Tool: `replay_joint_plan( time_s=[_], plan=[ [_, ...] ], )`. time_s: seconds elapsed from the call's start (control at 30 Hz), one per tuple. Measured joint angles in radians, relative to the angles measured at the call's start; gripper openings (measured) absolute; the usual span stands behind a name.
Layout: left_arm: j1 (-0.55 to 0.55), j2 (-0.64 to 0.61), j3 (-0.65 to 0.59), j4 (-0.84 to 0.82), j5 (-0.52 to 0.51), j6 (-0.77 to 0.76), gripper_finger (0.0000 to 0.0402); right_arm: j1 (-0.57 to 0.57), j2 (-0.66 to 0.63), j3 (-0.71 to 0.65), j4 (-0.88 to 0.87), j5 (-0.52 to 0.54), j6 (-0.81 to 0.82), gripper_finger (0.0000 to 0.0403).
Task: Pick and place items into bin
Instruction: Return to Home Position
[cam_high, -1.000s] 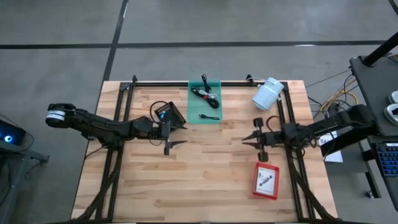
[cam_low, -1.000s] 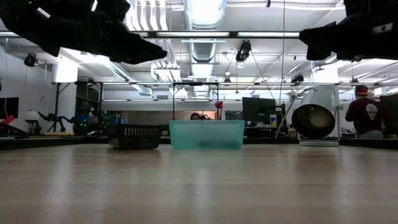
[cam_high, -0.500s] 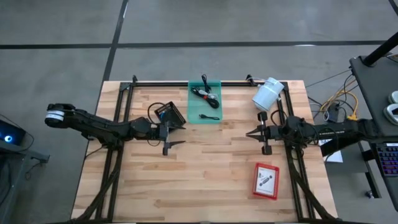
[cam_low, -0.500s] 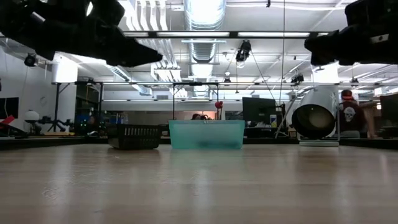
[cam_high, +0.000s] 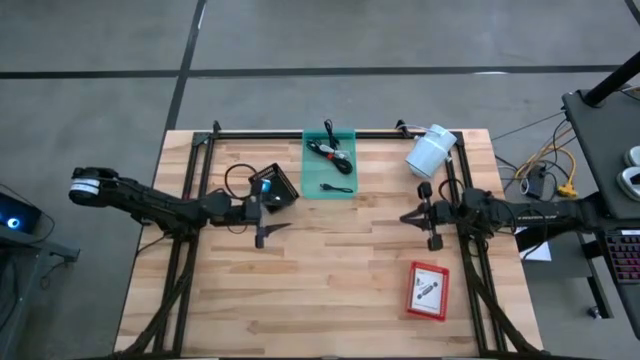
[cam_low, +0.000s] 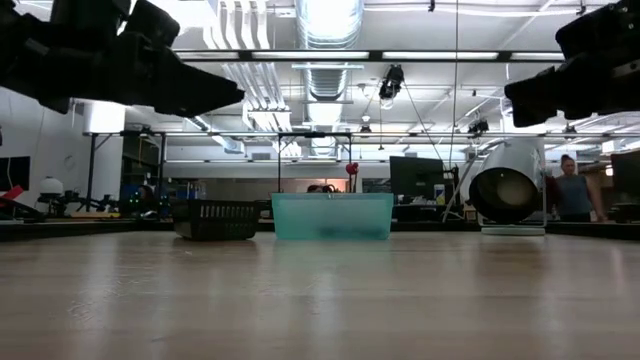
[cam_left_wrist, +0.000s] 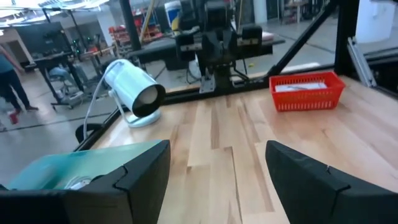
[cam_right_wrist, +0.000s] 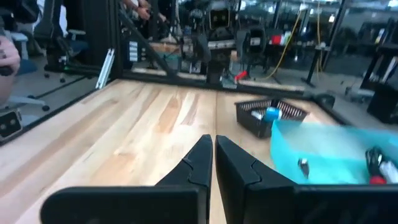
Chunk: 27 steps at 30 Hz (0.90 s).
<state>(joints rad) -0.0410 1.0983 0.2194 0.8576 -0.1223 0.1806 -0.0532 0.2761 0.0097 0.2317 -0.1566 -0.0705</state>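
Retreating outward, my spread left gripper (cam_left_wrist: 217, 148) stays well higher than the black bin (cam_high: 272, 184) just beside it; right gripper (cam_right_wrist: 213, 140) pressed together, empty.

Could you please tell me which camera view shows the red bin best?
The high view: it looks straight down into the red bin, showing the white box lying inside. The left wrist view shows the bin only from the side, farther off. The low and right wrist views do not show it.

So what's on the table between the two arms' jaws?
Nothing. In the high view, only bare wooden table separates the left gripper from the right gripper.
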Motion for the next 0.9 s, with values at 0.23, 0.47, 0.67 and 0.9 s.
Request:
replay_joint_plan(
  time_s=[0.23,0.47,0.67,0.9],
  plan=[
    [0.0,-0.028,-0.043,0.025,-0.011,-0.024,0.0246,0.0,-0.061,0.0,-0.095,0.011,0.007,0.0009],
    [0.0,-0.116,-0.111,0.022,-0.072,-0.045,0.0246,0.0,-0.058,0.0,-0.109,0.078,-0.049,0.0009],
    [0.0,-0.267,-0.211,-0.012,-0.17,-0.038,0.0246,0.0,-0.058,0.0,-0.124,0.081,-0.026,0.0009],
    [0.0,-0.437,-0.211,-0.304,-0.237,0.009,0.0191,0.0,-0.054,0.0,-0.125,0.1,-0.026,0.0008]
  ],
)
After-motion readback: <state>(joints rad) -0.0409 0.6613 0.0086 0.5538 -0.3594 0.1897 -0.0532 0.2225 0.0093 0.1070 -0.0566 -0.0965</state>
